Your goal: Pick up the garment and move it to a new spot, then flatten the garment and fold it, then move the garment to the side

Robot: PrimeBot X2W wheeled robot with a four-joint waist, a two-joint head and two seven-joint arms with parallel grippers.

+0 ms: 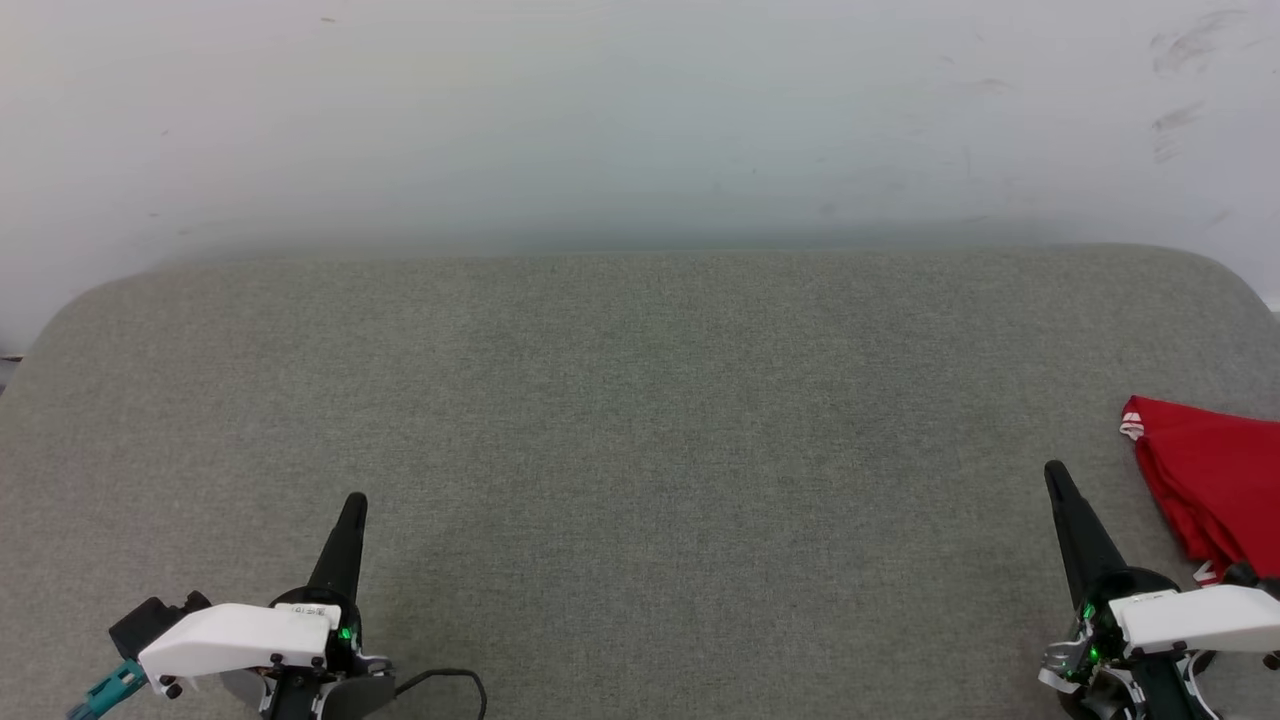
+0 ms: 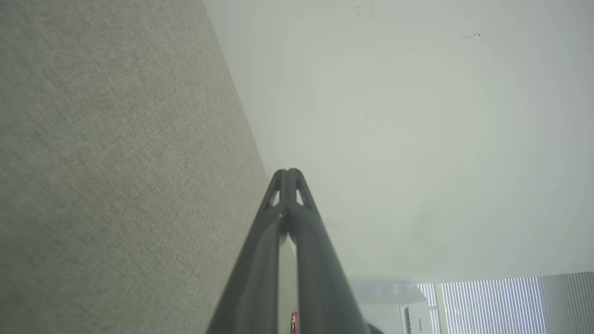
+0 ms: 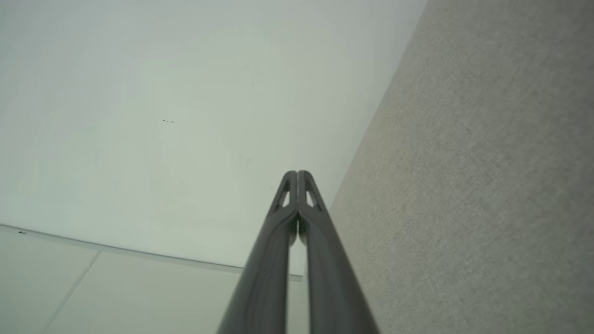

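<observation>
The garment (image 1: pixel 1215 485), bright red with a white striped sleeve end, lies folded at the right edge of the grey fabric surface (image 1: pixel 640 420), partly cut off by the frame. My right gripper (image 1: pixel 1053 472) is shut and holds nothing, its tip just left of the garment. Over at the lower left, my left gripper (image 1: pixel 354 501) is shut and holds nothing, far from the garment. In the left wrist view the closed fingertips (image 2: pixel 288 175) touch, and a sliver of red (image 2: pixel 293 321) shows between the fingers lower down. The right wrist view shows my right gripper (image 3: pixel 297 175) with its tips pressed together.
A pale wall (image 1: pixel 640 120) rises behind the grey surface, whose far corners are rounded. A white appliance (image 2: pixel 399 306) and window blinds (image 2: pixel 501 304) appear in the left wrist view. A pale wall lies beyond the surface in the right wrist view.
</observation>
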